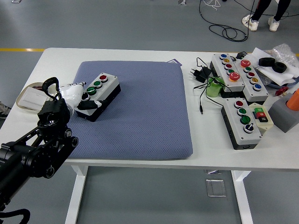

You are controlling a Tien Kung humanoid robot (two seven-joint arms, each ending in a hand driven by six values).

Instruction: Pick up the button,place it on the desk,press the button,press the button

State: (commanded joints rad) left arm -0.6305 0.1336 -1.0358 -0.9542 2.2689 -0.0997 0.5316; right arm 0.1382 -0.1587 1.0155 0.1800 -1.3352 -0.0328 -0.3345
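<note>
A grey button box (pixel 103 88) with a black base lies on the blue mat (pixel 140 116), left of the mat's middle. On top it has a red button (pixel 103 78) and two green buttons (pixel 97 84) in a row. My left hand (pixel 80 99), white-covered with black fingers, is at the box's near-left end. Its fingers are curled over the top and side there, and they hide that end of the box. The box seems to rest on the mat. My right arm is out of the picture.
Right of the mat stand more button boxes (pixel 243 122) (pixel 236 74), a black power adapter with cable (pixel 200 73) and a grey block (pixel 285 114). A white dish (pixel 28 99) sits at the table's left edge beside my arm. A person's legs show at the top right.
</note>
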